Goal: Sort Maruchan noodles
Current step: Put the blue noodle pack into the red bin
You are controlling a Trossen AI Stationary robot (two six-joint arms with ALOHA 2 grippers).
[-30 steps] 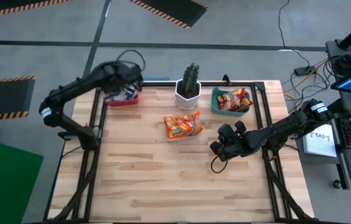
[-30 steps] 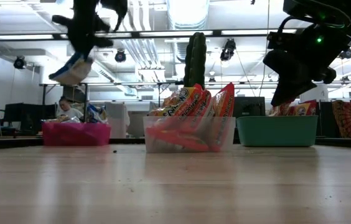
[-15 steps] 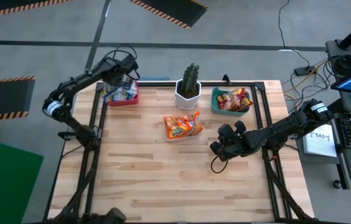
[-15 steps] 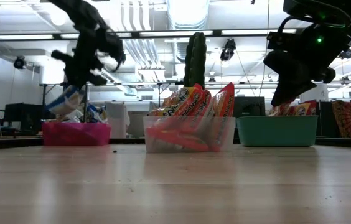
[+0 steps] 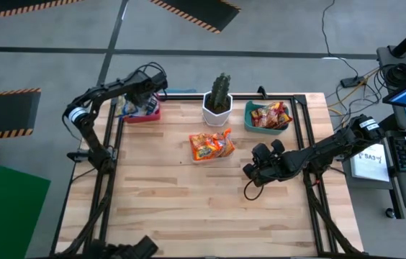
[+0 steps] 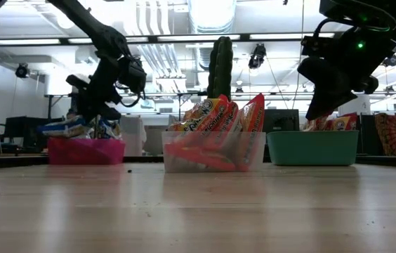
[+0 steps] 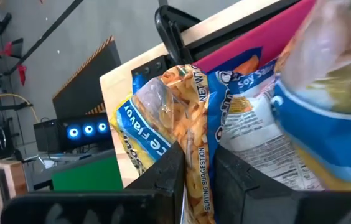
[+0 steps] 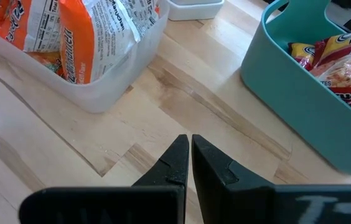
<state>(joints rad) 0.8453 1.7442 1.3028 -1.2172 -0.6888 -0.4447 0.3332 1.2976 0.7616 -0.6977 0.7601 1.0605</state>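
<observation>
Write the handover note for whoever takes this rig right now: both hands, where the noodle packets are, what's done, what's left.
Left hand: over the red bin at the table's back left corner, shut on a yellow-and-blue packet, not yet released.
Right hand: shut, empty, waiting above bare table between the clear tub and the teal bin.
Done: yellow-and-blue packets in the red bin; red-orange packets in the teal bin.
Left: drop the held packet; the orange packets are already sorted in the clear tub at mid-table.

Yellow-and-blue packet [image 7: 163, 134], pink bin [image 6: 86, 150], teal bin [image 6: 312, 147].
</observation>
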